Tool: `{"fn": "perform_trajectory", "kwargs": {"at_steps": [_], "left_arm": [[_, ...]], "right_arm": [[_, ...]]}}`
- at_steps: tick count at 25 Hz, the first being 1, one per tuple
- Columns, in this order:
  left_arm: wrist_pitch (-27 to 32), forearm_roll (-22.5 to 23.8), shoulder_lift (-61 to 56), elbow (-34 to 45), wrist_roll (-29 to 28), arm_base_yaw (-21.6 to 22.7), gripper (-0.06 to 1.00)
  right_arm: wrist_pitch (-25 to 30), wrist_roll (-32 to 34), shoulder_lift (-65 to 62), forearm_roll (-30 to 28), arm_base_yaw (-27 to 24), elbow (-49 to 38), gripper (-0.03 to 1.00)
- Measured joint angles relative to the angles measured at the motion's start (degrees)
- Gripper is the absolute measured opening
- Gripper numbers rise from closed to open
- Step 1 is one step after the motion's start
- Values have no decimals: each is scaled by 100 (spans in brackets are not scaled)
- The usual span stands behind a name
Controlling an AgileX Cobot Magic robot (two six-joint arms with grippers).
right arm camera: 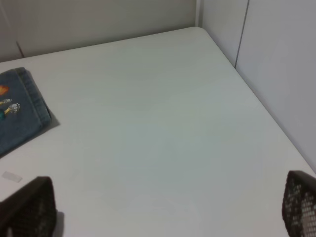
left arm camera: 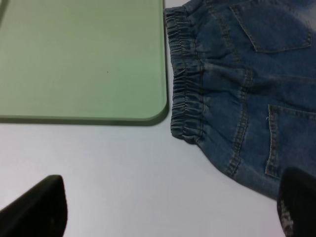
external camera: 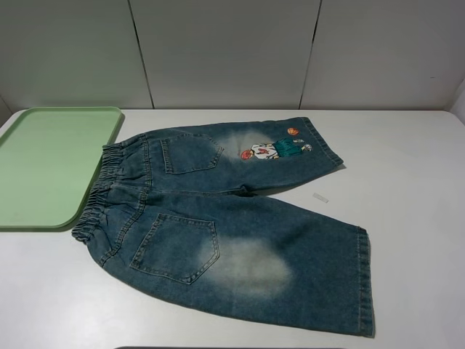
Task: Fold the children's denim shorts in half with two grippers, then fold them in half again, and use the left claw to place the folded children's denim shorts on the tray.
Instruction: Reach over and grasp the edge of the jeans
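- The children's denim shorts (external camera: 232, 218) lie flat and unfolded on the white table (external camera: 407, 182), back side up, with both back pockets showing.
- Their long axis runs from waistband to hems across the table. The elastic waistband (external camera: 109, 193) points toward the tray (external camera: 51, 167) and the two legs point away from it, splayed slightly apart.
- The leg with the cartoon patch (external camera: 276, 150) is the farther one in the high view; the nearer leg carries a faded pale patch.
- The left claw (left arm camera: 165, 207) has its fingers (left arm camera: 34, 210) spread wide apart, with nothing between them but bare table.
- Ahead of the left claw lie the tray's rounded corner and, just beside its rim, the gathered waistband. One fingertip overlaps the denim's edge in the wrist view; it does not touch it.
- The right gripper (right arm camera: 163, 207) also has its fingers (right arm camera: 300, 205) standing wide apart over bare table, gripping nothing.
- Ahead of the right gripper and off to one side lies the hem of the patch leg, well apart from the fingertips. A small white scrap (right arm camera: 11, 176) rests on the table near that hem.
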State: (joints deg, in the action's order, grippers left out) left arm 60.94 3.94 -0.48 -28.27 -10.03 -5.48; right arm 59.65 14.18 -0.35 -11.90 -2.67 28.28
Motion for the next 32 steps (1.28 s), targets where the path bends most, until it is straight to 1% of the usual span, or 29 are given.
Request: {"fn": "perform_trajectory", "kwargs": {"at_steps": [32], "left_arm": [[-6,0,0,0,0,0,84]], "right_arm": [[0,0,0,0,0,0,69]]}}
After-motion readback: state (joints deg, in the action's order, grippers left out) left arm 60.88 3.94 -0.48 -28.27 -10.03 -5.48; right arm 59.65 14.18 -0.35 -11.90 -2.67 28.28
